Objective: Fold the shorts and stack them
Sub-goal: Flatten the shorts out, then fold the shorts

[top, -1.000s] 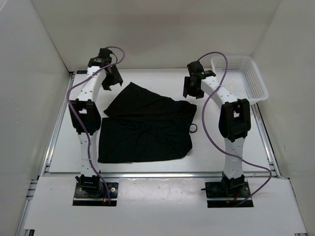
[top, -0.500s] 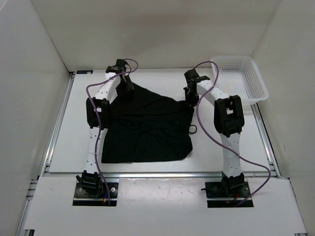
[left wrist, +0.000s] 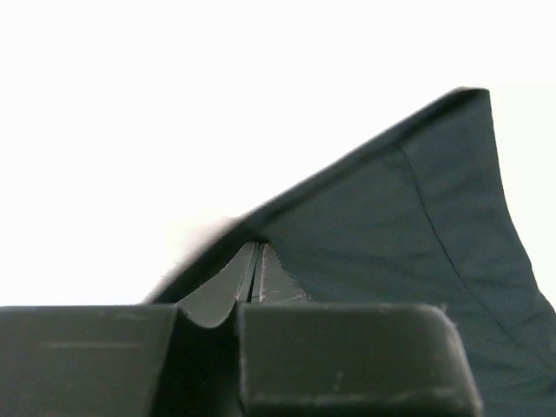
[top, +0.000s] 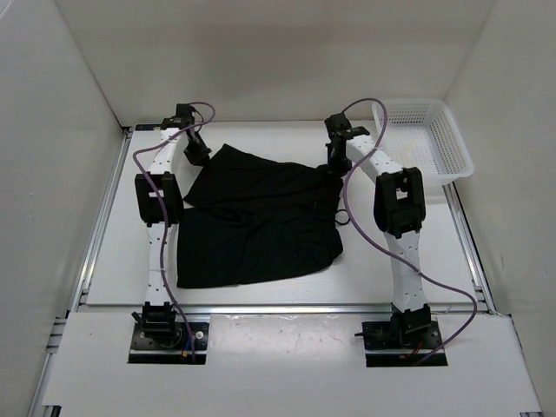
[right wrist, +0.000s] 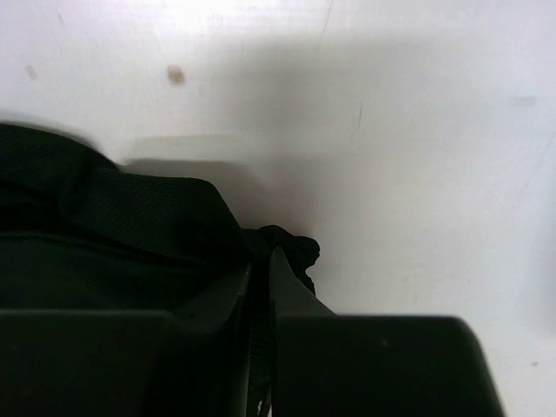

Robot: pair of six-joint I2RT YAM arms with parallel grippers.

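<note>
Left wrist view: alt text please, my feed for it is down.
The left gripper is shut on an edge of the dark shorts, jaws pressed together at bottom centre. The fabric rises to a peak at upper right, and everything behind it is washed-out white.

There is one pair of black shorts [top: 261, 217], one white mesh basket [top: 423, 139], one table [top: 130, 252], and two robot arms: the left arm [top: 155, 193] and the right arm [top: 398, 204].

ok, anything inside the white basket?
Nothing shows inside the white basket but its mesh floor; the shorts lie outside it. The right arm's cable covers a sliver at its left corner.
</note>
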